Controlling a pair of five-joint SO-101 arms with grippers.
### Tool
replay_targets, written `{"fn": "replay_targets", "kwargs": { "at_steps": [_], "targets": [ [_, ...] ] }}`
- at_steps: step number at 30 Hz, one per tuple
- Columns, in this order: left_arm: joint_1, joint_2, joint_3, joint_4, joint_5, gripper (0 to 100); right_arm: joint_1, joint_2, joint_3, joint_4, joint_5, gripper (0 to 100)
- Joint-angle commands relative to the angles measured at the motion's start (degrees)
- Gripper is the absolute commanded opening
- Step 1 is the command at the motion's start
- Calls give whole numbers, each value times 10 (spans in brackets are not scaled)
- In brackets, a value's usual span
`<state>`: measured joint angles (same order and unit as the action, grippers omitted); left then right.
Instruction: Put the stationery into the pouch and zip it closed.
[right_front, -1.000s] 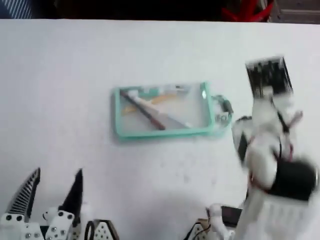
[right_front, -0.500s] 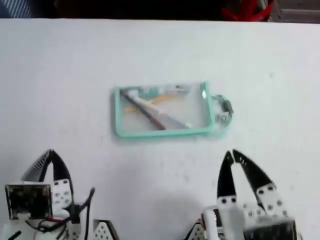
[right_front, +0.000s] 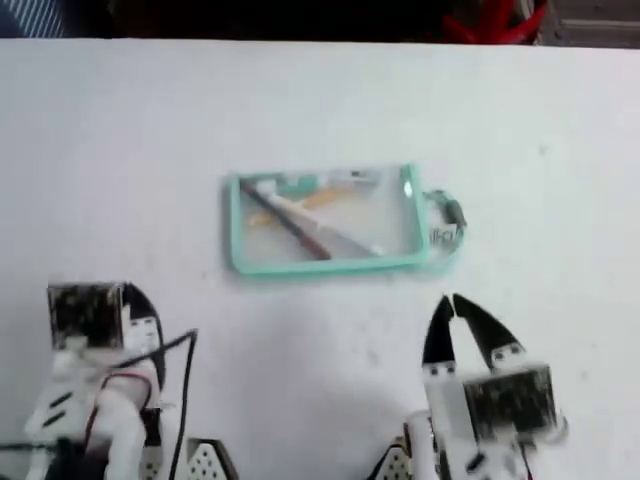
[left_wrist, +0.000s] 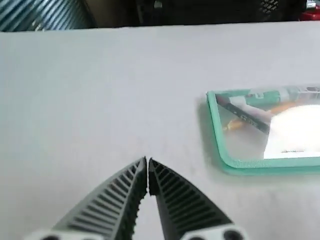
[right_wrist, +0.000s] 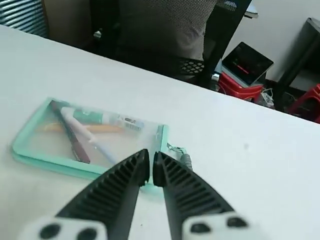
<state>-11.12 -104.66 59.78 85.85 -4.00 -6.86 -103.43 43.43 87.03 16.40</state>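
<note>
A clear pouch with a mint-green border lies flat at the middle of the white table, also seen as the pouch and the pouch. Inside it lie a dark pen, an orange pencil and a white-and-green tube. Its zipper slider sits at the end with the wrist strap. My left gripper is near the front left, shut and empty, its tips together well short of the pouch. My right gripper is shut and empty in front of the strap end, tips together.
The table's far edge runs along the back. Beyond it stand a black mesh chair and red stools. Bare white tabletop surrounds the pouch on all sides.
The right arm has drawn back from beside the pouch's strap to the front edge with its gripper shut. The left gripper went from open to shut and its arm turned.
</note>
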Motion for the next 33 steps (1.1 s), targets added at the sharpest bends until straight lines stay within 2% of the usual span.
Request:
{"fn": "replay_targets", "kwargs": {
  "at_steps": [1,8,12,16,23,28,33],
  "targets": [
    [-3,1,96,-76,10,24,9,2,101,-92,2,22],
    [-4,1,298,-215,5,24,6,2,278,-254,2,22],
    [-3,1,373,-302,6,24,8,2,409,-358,2,19],
    [-3,3,372,-246,6,24,9,2,522,-433,-1,18],
    [-3,3,372,-118,6,24,7,3,535,-308,-3,18],
    [-3,3,372,-120,6,24,9,4,535,-146,-2,18],
    [-4,3,372,-121,6,24,10,6,535,-145,-3,18]
  ]
}}
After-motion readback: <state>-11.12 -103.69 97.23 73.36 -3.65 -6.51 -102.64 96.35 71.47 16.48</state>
